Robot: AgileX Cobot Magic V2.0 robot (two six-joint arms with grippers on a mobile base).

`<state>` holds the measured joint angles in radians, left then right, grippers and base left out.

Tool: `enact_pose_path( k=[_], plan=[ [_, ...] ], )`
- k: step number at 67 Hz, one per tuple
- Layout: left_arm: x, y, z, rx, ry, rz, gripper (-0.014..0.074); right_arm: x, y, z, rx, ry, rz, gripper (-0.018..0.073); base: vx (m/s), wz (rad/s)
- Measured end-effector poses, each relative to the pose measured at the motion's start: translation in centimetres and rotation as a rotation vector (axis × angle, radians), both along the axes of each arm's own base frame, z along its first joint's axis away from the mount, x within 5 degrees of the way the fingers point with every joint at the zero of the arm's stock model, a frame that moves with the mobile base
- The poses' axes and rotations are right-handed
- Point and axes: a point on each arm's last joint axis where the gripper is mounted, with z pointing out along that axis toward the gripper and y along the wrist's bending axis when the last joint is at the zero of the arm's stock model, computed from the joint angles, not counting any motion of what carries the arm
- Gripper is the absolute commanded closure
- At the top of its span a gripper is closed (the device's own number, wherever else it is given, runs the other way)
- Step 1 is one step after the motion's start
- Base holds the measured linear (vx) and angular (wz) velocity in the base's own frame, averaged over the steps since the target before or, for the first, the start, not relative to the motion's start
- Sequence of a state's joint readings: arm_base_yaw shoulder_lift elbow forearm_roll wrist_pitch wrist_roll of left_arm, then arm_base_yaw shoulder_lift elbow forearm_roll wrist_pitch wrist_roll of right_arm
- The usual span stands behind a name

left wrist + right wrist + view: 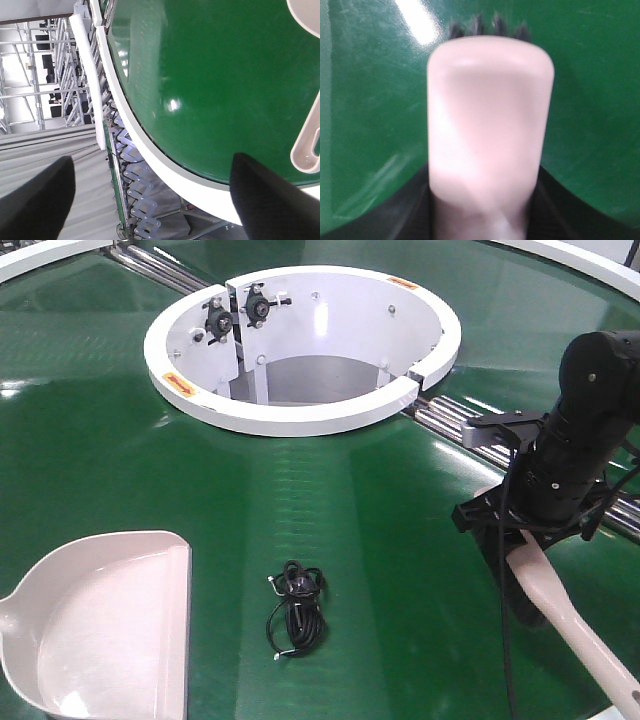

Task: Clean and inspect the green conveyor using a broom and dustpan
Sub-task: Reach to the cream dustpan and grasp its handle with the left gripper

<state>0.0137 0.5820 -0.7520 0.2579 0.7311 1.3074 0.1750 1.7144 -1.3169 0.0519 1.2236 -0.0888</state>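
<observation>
Green conveyor (400,530) with dustpan (110,610), black cable (297,586)

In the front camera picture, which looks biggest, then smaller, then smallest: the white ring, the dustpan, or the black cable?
1. white ring
2. dustpan (partly cut off by the picture edge)
3. black cable

A black cable (293,612) is seen low in the front-facing view, wound into a loose coil and bunched more tightly at its upper end. Small pale tips, possibly connectors, are made out at its loose ends. In the left wrist view, silver metal scaffolding (47,75) is shown at the far left. A grey pleated sheet (55,142) is spread below it. A lattice of crossed silver links (131,172) is seen beside the sheet, and a long white bar (92,85) is set above it.
</observation>
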Motion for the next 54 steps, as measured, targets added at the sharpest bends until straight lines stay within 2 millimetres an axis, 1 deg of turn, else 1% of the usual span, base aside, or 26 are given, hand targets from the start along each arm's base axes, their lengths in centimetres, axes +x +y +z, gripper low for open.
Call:
enact_pose_path(
  k=[8, 16, 20, 26, 34, 42, 54],
  plan=[
    [0.2, 0.2, -0.2, 0.009, 0.054, 0.015, 0.0017, 0.0, 0.0, 0.0, 0.001, -0.001, 0.000, 0.0565, 0.00, 0.00],
    [1.0, 0.6, -0.5, 0.012, 0.263, 0.070, 0.0017, 0.0, 0.0, 0.0, 0.001, -0.001, 0.000, 0.0565, 0.00, 0.00],
    [1.8, 0.8, -0.6, 0.008, 0.382, 0.097, 0.0017, 0.0, 0.0, 0.0, 0.001, -0.001, 0.000, 0.0565, 0.00, 0.00],
    [3.3, 0.9, -1.1, 0.000, 0.564, 0.132, 0.0017, 0.0, 0.0, 0.0, 0.001, -0.001, 0.000, 0.0565, 0.00, 0.00],
    [5.9, 1.1, -1.6, 0.010, 0.675, 0.146, 0.0017, 0.0, 0.0, 0.0, 0.001, -0.001, 0.000, 0.0565, 0.00, 0.00],
    [8.3, 1.3, -3.2, 0.025, 0.775, 0.154, 0.0017, 0.0, 0.0, 0.0, 0.001, -0.001, 0.000, 0.0565, 0.00, 0.00],
    [10.8, 2.1, -6.0, 0.020, 0.913, 0.186, 0.0017, 0.0, 0.0, 0.0, 0.001, -0.001, 0.000, 0.0565, 0.00, 0.00]
  ],
)
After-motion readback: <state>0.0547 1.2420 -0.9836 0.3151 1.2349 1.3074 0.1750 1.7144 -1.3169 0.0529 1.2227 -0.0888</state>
